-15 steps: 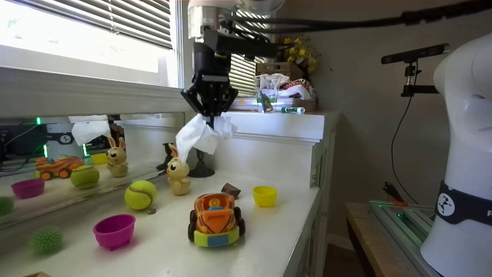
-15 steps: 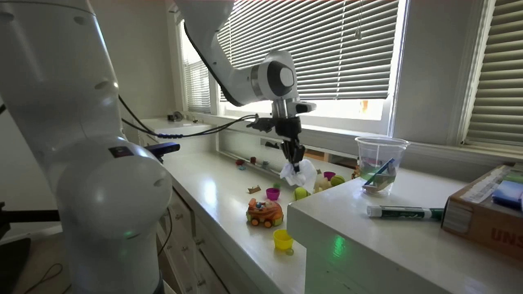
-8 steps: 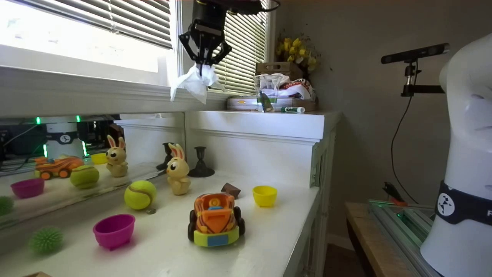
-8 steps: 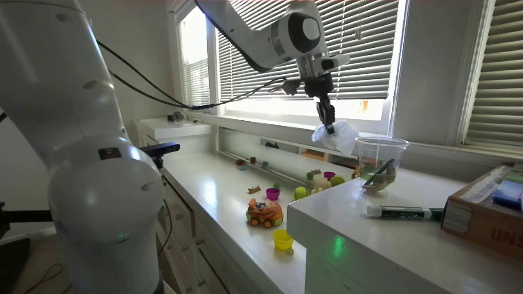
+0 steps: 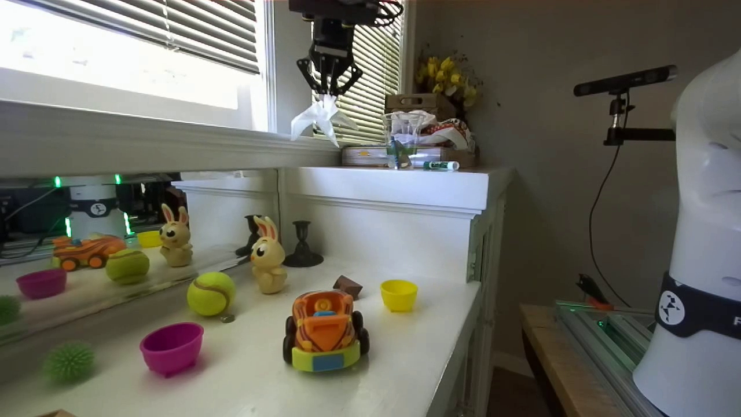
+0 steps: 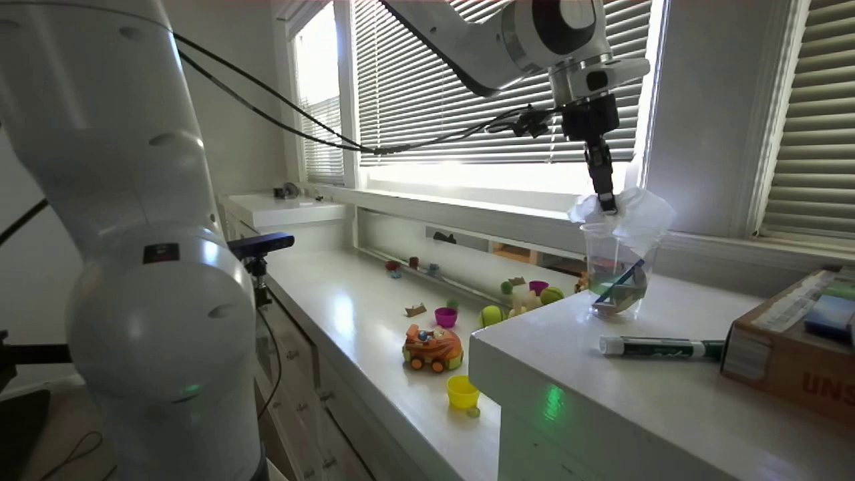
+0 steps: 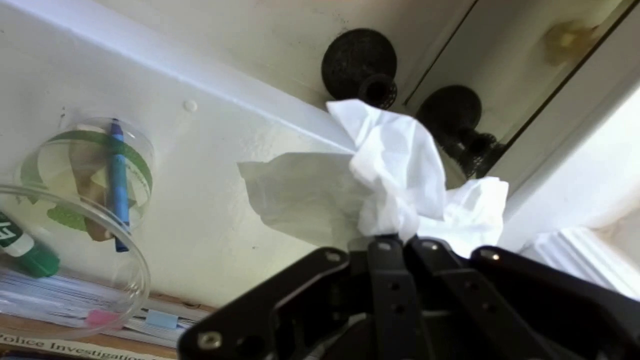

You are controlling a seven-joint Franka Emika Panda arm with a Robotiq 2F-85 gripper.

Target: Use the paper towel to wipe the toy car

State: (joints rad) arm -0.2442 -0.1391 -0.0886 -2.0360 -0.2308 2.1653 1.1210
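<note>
Since a second ago, we are moving our gripper (image 6: pixel 608 206) and the white towel (image 6: pixel 644 210) up, away from the rabbit (image 5: pixel 268 267) and over toward the tall ledge (image 6: pixel 548 341). We are pinching the towel tight between our two black fingers (image 7: pixel 392 280), and it is hanging down in crumpled flaps. In an exterior view, we are seeing the towel lining up with the top of a clear cup (image 6: pixel 604 257), but the wrist view is showing us a gap between them. That cup is standing on the ledge with a blue crayon (image 7: pixel 119 185) leaning inside, and a green marker (image 6: pixel 661 347) is lying just beside it.

We are finding the orange car (image 5: pixel 326 333) in its same spot, standing on its wheels on the white counter (image 5: pixel 243 382). It is sitting lower than the towel and well apart from it. Near the car, we are spotting a yellow bowl (image 5: pixel 399 297), and a brown block (image 5: pixel 348 286) is peeking out behind. We are also seeing a pink bowl (image 5: pixel 172 350), a yellow ball (image 5: pixel 211 293) and a spiky green ball (image 5: pixel 70 362) sitting on the counter with the rabbit. A black candle stand (image 5: pixel 302 252) is standing near the rabbit, and a mirror (image 5: pixel 87 292) is showing us some of the toys twice.
</note>
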